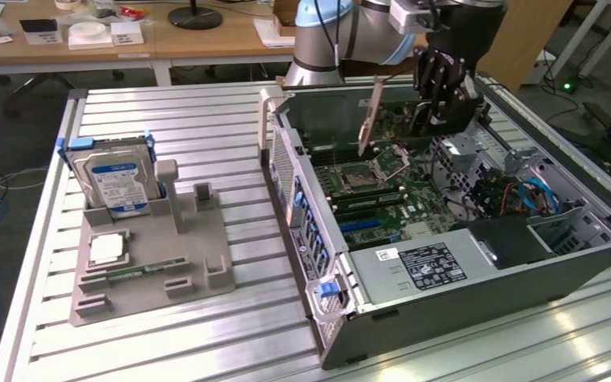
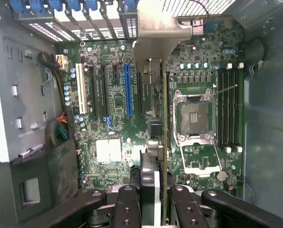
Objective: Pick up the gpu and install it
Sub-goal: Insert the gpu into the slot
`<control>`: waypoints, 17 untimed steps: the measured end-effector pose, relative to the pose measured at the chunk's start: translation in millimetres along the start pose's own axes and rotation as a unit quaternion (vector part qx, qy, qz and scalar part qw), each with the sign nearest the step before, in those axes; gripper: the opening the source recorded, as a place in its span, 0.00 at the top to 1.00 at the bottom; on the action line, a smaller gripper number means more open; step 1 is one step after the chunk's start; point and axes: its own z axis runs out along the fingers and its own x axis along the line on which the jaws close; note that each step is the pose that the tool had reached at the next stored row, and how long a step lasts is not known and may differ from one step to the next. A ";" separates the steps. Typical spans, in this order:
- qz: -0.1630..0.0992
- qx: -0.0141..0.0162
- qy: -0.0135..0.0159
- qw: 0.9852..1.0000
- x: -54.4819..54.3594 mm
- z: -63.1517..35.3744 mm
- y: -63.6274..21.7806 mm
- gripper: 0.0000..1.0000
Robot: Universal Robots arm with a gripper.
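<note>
Hand clamped on gpu, card edge-on above motherboard, clear of case walls

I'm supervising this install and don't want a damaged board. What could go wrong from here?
1. The gpu, held in the gripper, looks offset from the blue slot, toward the CPU socket; lowered so, it might strike the socket.
2. Its silver bracket sits near the rear slot covers and could catch there.

Exterior high oblique; wrist above motherboard
</note>
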 end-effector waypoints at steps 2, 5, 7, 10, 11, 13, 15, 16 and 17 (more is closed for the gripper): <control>0.000 0.000 0.000 1.000 0.2 1.2 2.7 0.72; 0.000 0.000 0.000 1.000 0.6 3.3 8.2 0.72; 0.000 0.000 0.000 1.000 1.0 6.1 8.9 0.72; -0.003 0.000 0.000 1.000 2.9 11.4 9.1 0.72; -0.004 0.000 0.000 1.000 3.6 13.2 9.2 0.72; -0.005 0.000 0.000 1.000 4.0 16.8 9.5 0.72; -0.005 0.000 -0.001 1.000 4.2 19.8 9.7 0.72; -0.005 0.000 -0.001 1.000 4.3 21.2 9.8 0.72; -0.005 0.000 -0.001 1.000 4.4 22.5 9.9 0.72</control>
